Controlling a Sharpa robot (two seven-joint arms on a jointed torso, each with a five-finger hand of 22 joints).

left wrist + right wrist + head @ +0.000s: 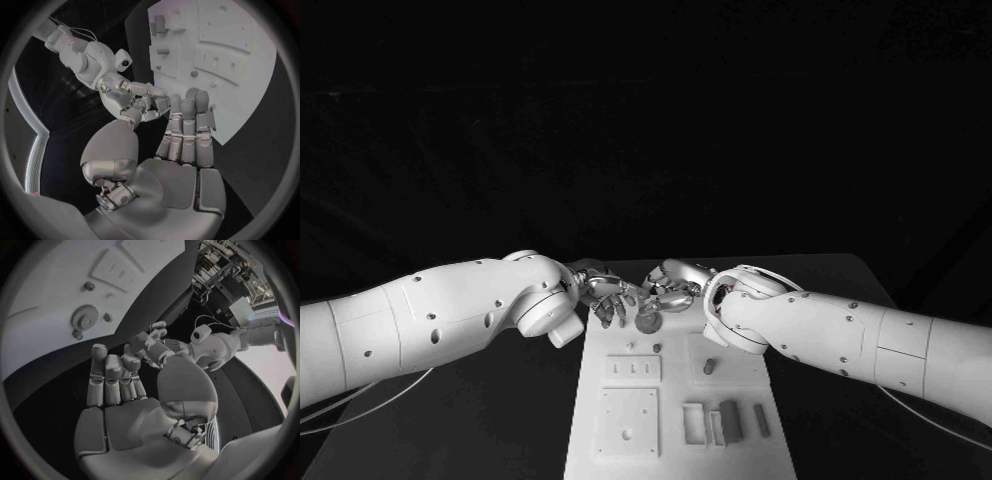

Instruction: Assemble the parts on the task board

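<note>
A black counter (473, 420) spreads left and right, running far back toward a dark cloth backdrop (646, 120).

the black table (473, 420) carries the white task board (678, 445) at its middle.

Left arm: reaches in to the far end of the task board (682, 420).
Left robot hand (606, 293): fingers straight and side by side, holding nothing.
Right arm: mirrors it from the opposite side.
Right robot hand (675, 283): fingers extended, holding a small grey piece, just beside the left robot hand.
</note>
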